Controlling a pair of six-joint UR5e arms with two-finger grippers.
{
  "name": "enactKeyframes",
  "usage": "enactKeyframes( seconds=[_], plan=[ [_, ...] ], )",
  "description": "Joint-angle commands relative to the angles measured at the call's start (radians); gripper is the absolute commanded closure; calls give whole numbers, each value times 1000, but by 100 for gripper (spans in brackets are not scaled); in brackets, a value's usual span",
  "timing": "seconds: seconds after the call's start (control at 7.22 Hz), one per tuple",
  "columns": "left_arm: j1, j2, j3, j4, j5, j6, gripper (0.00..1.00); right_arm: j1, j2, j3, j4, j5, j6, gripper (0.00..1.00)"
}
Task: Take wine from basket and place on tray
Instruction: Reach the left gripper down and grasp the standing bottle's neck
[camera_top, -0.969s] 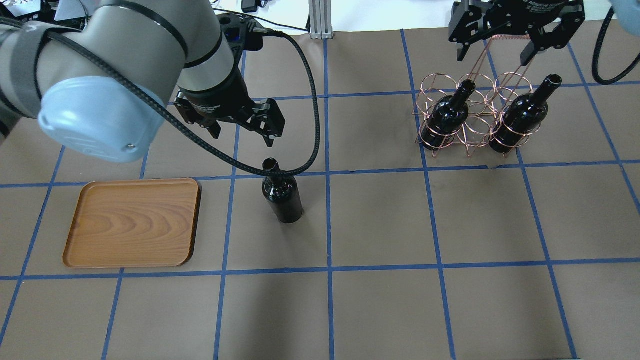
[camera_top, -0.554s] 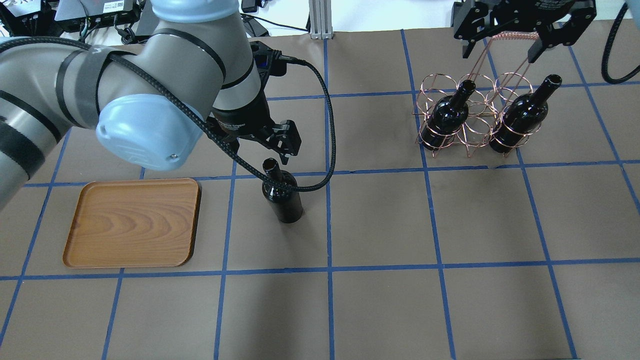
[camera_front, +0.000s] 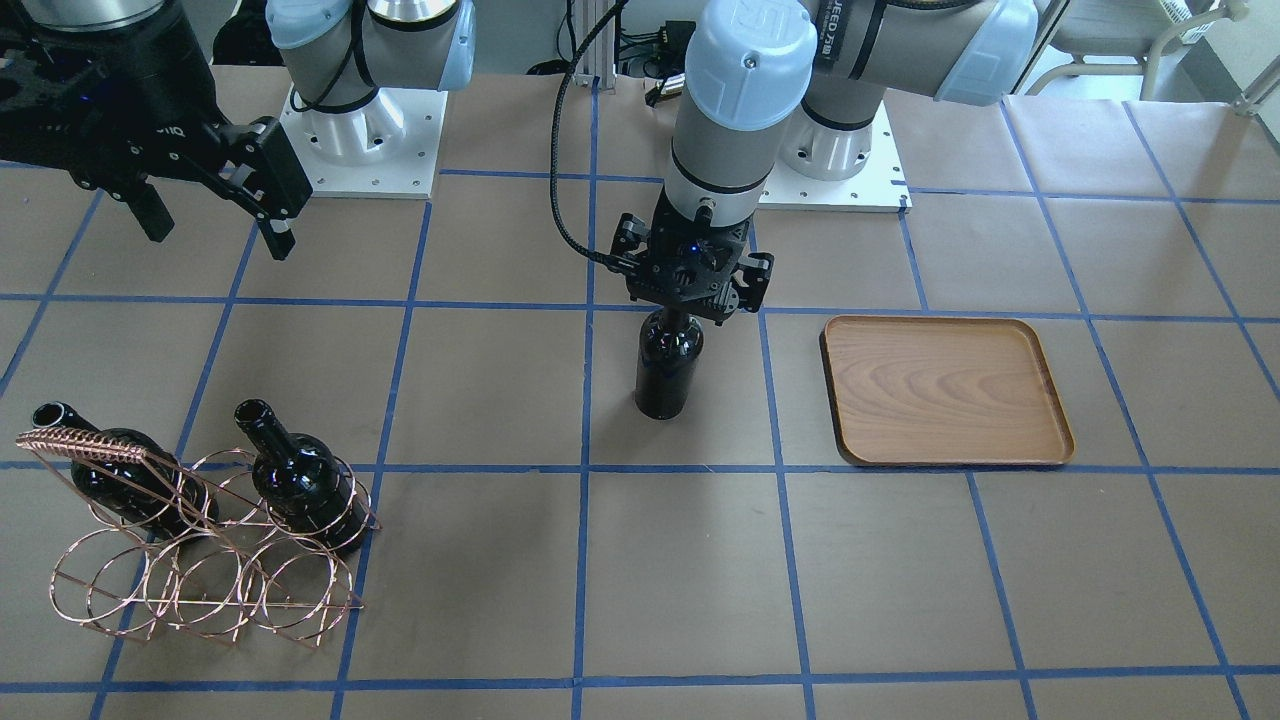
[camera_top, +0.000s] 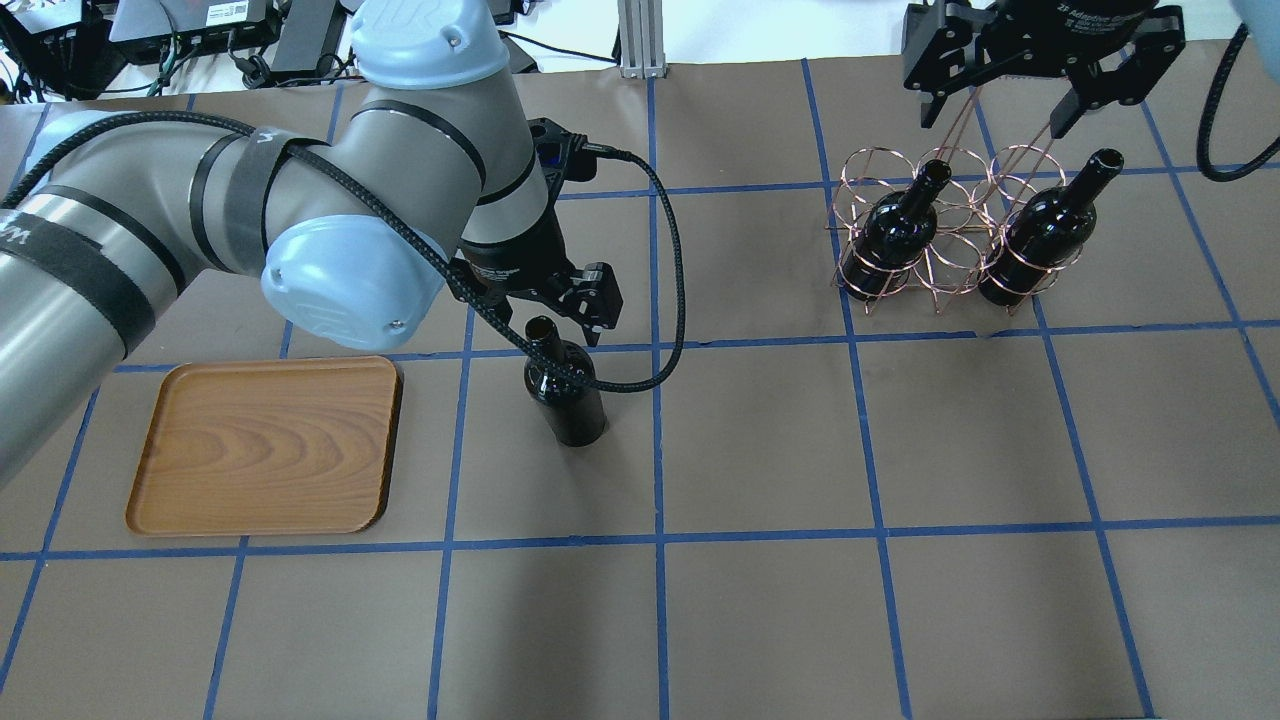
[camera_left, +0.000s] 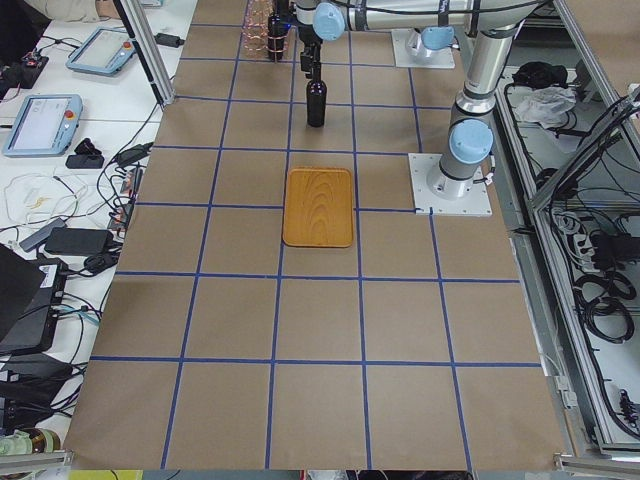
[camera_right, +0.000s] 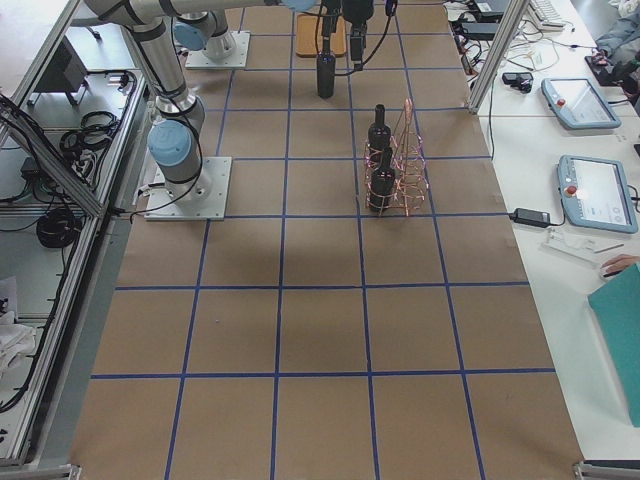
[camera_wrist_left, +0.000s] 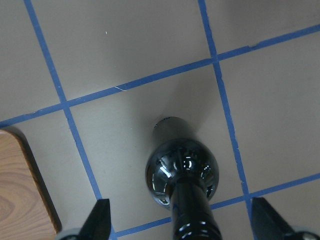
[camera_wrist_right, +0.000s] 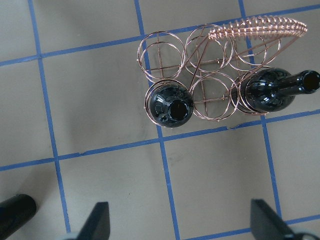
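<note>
As wine (camera_top: 565, 395) stands, left gripper (camera_top: 542, 318) seemingly moved overhead.

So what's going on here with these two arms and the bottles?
The left arm's gripper hangs over a dark wine bottle standing on the table, its open fingers either side of the neck, not yet gripping. The wooden tray beside it holds nothing. Two more bottles sit in the copper wire basket, and the right gripper, also open, hovers near it holding nothing.
</note>
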Motion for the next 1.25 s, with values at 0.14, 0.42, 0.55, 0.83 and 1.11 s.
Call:
enactKeyframes(
  seconds=[0.14, 0.42, 0.55, 0.83, 1.11],
  plan=[
    [-2, 4, -26, -17, -5, 11, 21, 0, -11, 2, -6, 7, 0, 0],
    [0, 5, -26, -30, -7, 11, 22, 0, -23, 28, -8, -5, 0, 0],
    [0, 7, -24, -30, -7, 11, 46, 0, -25, 30, -9, 5, 1, 0],
    [0, 5, -21, -27, -5, 13, 82, 0, -34, 33, -9, -10, 1, 0],
    [0, 5, -18, -28, -10, 20, 100, -1, -33, 33, -12, -8, 3, 0]
  ],
)
